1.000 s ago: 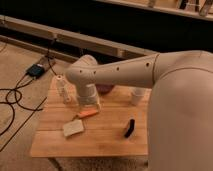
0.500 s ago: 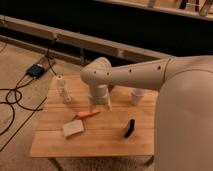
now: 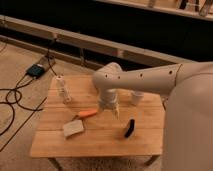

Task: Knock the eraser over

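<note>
While the gripper (image 3: 109, 111) hangs above the table (image 3: 100, 142), the eraser (image 3: 129, 128) sits apart. Claw parted.

Legible text, labels, brands, numbers, signs: none found.

End effector (image 3: 109, 110) sits low over the middle of the desk (image 3: 100, 142); no markings can be read on it. The same holds for the bottle (image 3: 63, 90) to its left, the cup (image 3: 136, 98) to its right, and the eraser (image 3: 129, 128) near it at lower right.
</note>
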Action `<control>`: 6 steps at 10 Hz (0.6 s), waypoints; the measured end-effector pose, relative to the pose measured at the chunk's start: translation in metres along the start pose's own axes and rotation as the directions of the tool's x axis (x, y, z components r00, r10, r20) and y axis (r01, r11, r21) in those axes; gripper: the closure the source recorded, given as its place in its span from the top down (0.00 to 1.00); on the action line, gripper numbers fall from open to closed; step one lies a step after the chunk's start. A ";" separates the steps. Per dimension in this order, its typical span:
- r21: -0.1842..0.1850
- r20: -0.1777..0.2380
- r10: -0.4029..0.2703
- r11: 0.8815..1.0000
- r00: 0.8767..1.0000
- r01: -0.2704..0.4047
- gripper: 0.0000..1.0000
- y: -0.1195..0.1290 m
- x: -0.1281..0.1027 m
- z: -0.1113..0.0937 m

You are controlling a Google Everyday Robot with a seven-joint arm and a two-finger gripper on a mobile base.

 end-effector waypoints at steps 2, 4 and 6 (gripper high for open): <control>-0.001 -0.018 0.029 1.000 0.999 -0.029 0.65 -0.012 0.007 0.005; 0.001 -0.033 0.051 0.999 0.998 -0.051 0.65 -0.021 0.012 0.008; 0.013 -0.045 0.075 0.997 0.996 -0.075 0.65 -0.031 0.016 0.011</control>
